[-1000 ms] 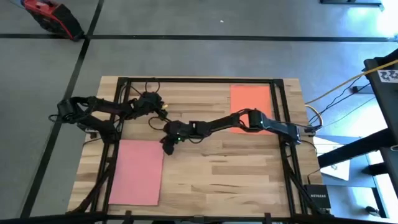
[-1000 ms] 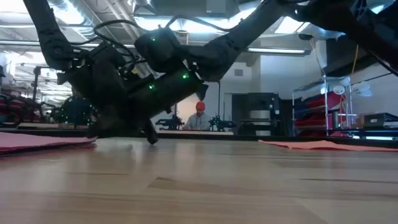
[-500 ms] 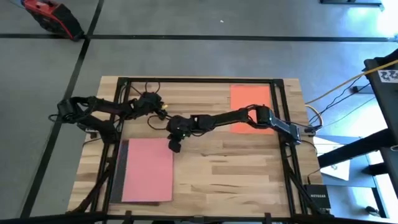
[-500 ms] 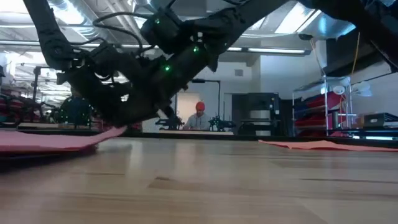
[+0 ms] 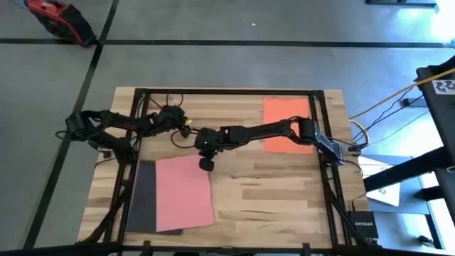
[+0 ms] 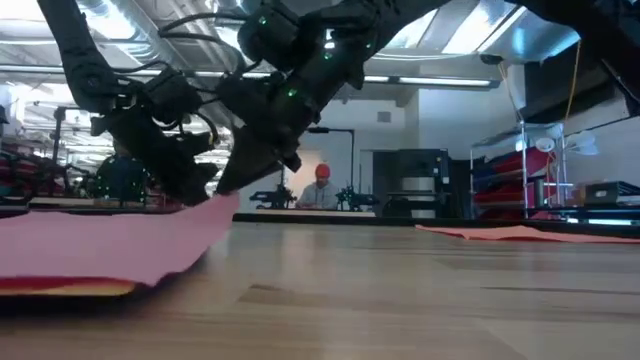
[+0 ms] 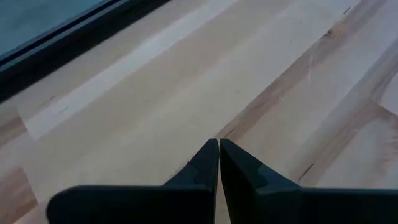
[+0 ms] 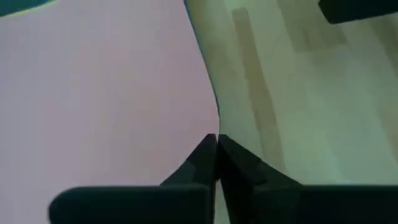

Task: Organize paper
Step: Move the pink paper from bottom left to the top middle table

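Since a second ago, the flat pink paper sheet [image 5: 183,193] is dragged rightward, uncovering a dark sheet [image 5: 144,195] beneath along its left side. Three sheets are counted from above: pink, dark, and a flat orange sheet [image 5: 287,124] lying well apart at the far right of the pale wooden table [image 5: 270,199]. A yellow edge [image 6: 70,288] is seen under the pink one in the low view. Bare wood is left open at the near right. The right gripper [image 5: 206,163] is closed on the pink sheet's far right corner, lifted off the table. The left gripper [image 7: 218,163] is closed on nothing, at the far left.
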